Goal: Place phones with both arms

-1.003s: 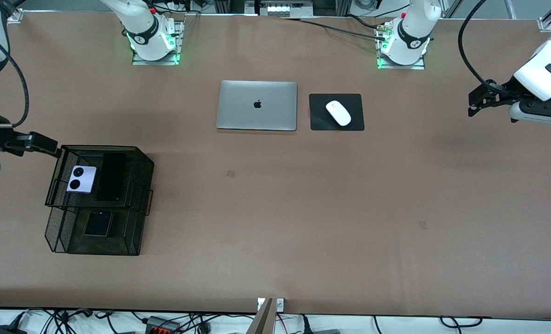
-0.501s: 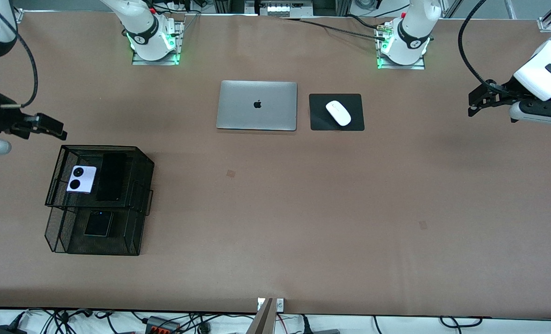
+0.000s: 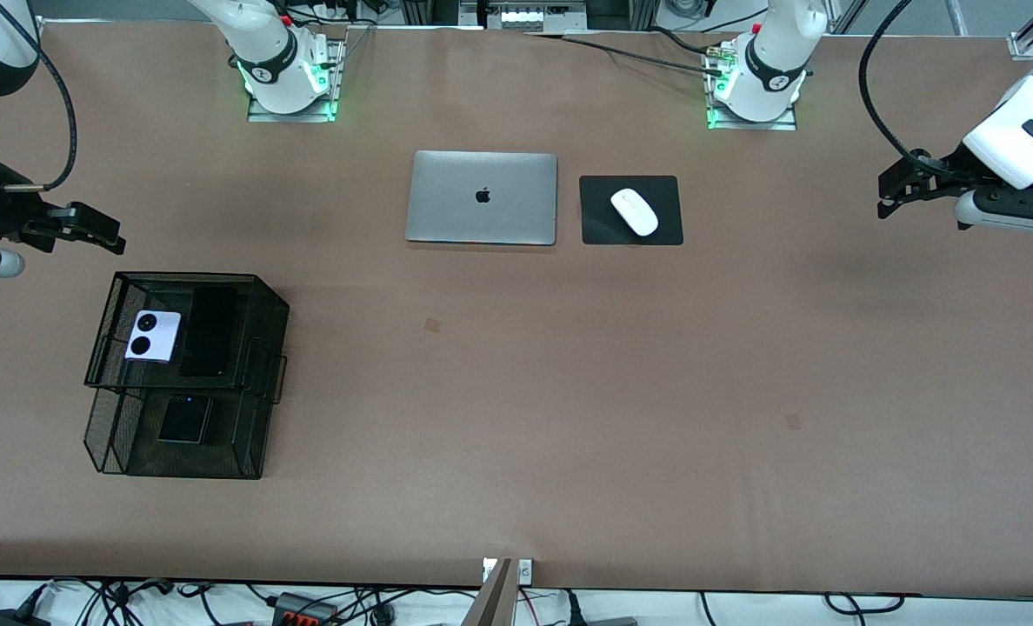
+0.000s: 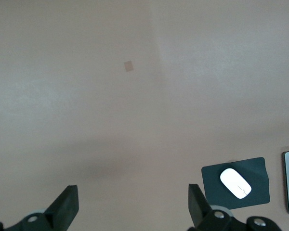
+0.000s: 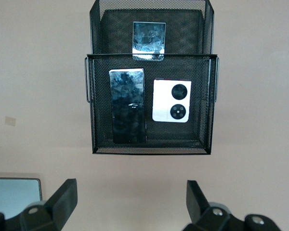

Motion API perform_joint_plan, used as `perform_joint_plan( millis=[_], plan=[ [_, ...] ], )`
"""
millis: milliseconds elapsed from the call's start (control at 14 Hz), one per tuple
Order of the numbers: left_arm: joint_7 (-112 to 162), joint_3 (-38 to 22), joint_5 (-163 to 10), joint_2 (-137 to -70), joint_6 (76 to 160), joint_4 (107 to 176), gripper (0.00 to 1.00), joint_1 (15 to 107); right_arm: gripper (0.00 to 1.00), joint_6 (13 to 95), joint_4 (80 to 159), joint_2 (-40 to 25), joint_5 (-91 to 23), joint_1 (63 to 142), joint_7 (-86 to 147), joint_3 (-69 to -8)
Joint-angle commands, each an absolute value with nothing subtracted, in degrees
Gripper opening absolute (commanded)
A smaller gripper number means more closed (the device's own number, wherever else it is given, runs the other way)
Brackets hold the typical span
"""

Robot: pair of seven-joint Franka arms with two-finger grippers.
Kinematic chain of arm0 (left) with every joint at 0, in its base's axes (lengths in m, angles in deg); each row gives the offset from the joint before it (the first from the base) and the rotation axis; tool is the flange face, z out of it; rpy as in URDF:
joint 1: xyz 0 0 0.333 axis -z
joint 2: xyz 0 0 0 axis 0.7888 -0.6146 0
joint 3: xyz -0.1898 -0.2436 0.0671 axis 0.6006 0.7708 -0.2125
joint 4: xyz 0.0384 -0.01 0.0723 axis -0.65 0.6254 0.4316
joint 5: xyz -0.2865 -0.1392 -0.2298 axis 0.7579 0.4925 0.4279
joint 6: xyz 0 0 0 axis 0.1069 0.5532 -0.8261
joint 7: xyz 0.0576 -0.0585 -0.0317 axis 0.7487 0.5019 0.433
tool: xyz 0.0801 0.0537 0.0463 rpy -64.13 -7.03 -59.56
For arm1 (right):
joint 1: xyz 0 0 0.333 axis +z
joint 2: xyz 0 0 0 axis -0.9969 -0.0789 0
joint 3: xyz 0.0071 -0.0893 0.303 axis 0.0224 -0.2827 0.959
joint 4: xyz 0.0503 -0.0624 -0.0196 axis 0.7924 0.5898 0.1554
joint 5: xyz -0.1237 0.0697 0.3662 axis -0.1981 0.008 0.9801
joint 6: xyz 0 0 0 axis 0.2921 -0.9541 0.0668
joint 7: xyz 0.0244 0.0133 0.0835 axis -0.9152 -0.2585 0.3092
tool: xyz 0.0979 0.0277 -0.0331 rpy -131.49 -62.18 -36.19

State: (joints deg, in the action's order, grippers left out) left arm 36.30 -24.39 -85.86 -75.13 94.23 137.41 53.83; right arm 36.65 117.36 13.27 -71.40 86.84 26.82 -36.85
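A two-tier black mesh tray (image 3: 269, 300) stands at the right arm's end of the table. Its upper tier holds the long black phone (image 3: 209, 330) and the lilac-white phone (image 3: 153, 336) with two black circles. The small squarish black phone (image 3: 184, 418) lies in the lower tier. All three also show in the right wrist view: the long phone (image 5: 128, 105), the lilac-white phone (image 5: 171, 100), the small phone (image 5: 149, 41). My right gripper (image 3: 108, 233) is open and empty above bare table beside the tray. My left gripper (image 3: 887, 197) is open and empty, waiting over the left arm's end.
A shut silver laptop (image 3: 482, 197) lies at mid-table toward the bases. A white mouse (image 3: 634, 211) sits on a black pad (image 3: 669, 228) beside it. The mouse also shows in the left wrist view (image 4: 235, 183).
My right gripper has drawn away from the tray's upper tier, toward the arms' bases. The left arm and the phones have not moved.
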Motion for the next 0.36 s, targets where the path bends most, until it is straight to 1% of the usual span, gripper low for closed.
perform_joint_plan(
  millis=[0, 287],
  plan=[
    [36.74, -24.28, -85.32, -75.71, 92.92, 135.81, 1.0, 53.66, 1.0, 36.66, 117.65, 14.63, -71.64, 85.56, 27.71, -35.51],
    [36.74, -24.28, -85.32, -75.71, 92.83, 135.81, 1.0, 53.66, 1.0, 34.99, 117.56, 14.63, -71.64, 85.74, 27.79, -35.51]
  ],
)
